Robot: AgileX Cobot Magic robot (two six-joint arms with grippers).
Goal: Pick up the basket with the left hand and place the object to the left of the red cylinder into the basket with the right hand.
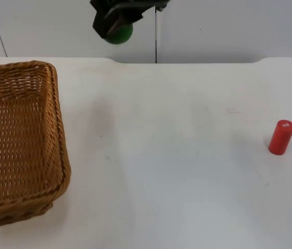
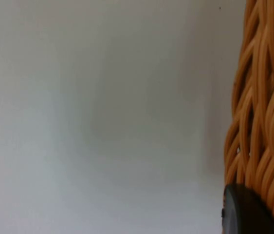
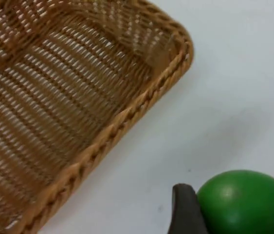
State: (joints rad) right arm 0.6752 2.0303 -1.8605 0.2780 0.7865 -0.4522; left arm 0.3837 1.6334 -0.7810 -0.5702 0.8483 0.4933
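My right pincer (image 1: 119, 28) hangs at the upper middle of the top view, high in front of the grey wall, pinching the green ball (image 1: 120, 33); in the right wrist view a black fingertip (image 3: 185, 209) presses against the ball's (image 3: 244, 202) side, and I carry it up there so that it can pass above the rim instead of knocking the weave. The wicker basket (image 1: 57, 119) fills the left side of the top view, its near corner seeming to hang a little above its shadow on the white table (image 1: 177, 155), which I judge means my left arm has it raised and angled to receive the drop. Of my left pincer I see a dark pad (image 2: 246, 214) lying against the woven wall (image 2: 265, 112), so I take it to be clamped on the basket. The red cylinder (image 1: 281, 137) stands upright at the right of the top view, well apart from everything, left alone as the marker. The ball is not yet over the basket; I must travel left and forward before letting go.
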